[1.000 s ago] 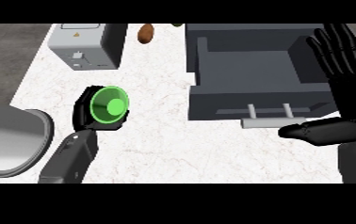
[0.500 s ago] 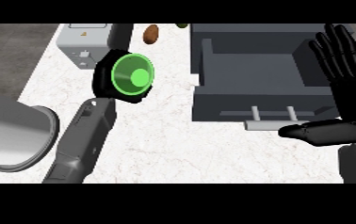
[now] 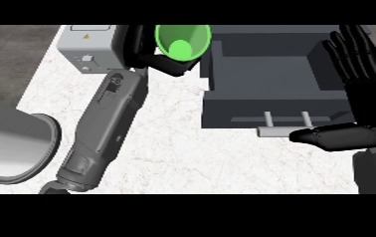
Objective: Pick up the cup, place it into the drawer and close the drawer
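Head view on my end: left hand [image 3: 158, 57] has its fingers curled round the green cup [image 3: 183, 41], holding it just beside the open grey drawer's [image 3: 273, 104] left wall. Right hand [image 3: 351, 76] rests open, fingers straight, at the drawer's right side.

Small orange warning-triangle sign on grey box [image 3: 89, 47]; no readable text.

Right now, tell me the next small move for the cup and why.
Probably carry the green cup a little further right, over the open drawer. The left robot hand holds it just beside the drawer's left wall, not yet above the cavity.
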### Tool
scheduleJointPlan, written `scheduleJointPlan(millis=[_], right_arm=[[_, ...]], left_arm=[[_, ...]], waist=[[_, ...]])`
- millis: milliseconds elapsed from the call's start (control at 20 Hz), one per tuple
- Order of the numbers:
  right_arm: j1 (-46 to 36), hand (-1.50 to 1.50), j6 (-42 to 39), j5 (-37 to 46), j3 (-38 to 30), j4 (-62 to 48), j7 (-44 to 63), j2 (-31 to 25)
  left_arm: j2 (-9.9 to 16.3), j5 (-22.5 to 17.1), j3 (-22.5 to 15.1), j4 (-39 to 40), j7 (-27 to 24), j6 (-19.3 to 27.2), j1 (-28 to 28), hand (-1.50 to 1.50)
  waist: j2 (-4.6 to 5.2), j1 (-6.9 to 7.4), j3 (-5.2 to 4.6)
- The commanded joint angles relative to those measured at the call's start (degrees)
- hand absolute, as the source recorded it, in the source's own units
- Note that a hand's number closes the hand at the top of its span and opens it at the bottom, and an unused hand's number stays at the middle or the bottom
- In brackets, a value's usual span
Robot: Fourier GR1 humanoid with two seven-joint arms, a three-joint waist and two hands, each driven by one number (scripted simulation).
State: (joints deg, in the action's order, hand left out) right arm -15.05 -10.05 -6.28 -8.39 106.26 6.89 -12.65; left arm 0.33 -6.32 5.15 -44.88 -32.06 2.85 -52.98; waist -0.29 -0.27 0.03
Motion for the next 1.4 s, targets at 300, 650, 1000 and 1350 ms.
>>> scheduleJointPlan(millis=[300, 650, 1000, 1350], right_arm=[[-1.7, -1.5, -0.7, -0.5, -1.3, -2.8, -2.3, -0.5], [-2.6, -1.5, -1.8, -1.4, 0.1, -2.7, -2.0, 0.0], [-4.2, -1.5, -2.9, -0.5, 1.0, -4.8, -4.9, 0.1], [-8.3, -1.5, -4.2, -2.6, 2.2, -4.5, -1.8, -0.3]], left_arm=[[-0.3, -3.8, -6.6, 7.5, 17.2, 12.5, -18.0, 1.5], [-0.3, -8.0, -14.2, 21.8, 17.7, 17.5, -23.9, 1.5], [-0.3, -9.4, -21.0, 28.0, 20.4, 11.8, -24.0, 1.5], [-0.3, -12.2, -26.0, 27.5, 19.1, 12.3, -20.9, -1.5]], waist=[[0.56, -1.23, 0.02], [1.25, -4.17, 0.06], [2.45, -8.15, 0.16], [2.96, -10.83, 0.09]])
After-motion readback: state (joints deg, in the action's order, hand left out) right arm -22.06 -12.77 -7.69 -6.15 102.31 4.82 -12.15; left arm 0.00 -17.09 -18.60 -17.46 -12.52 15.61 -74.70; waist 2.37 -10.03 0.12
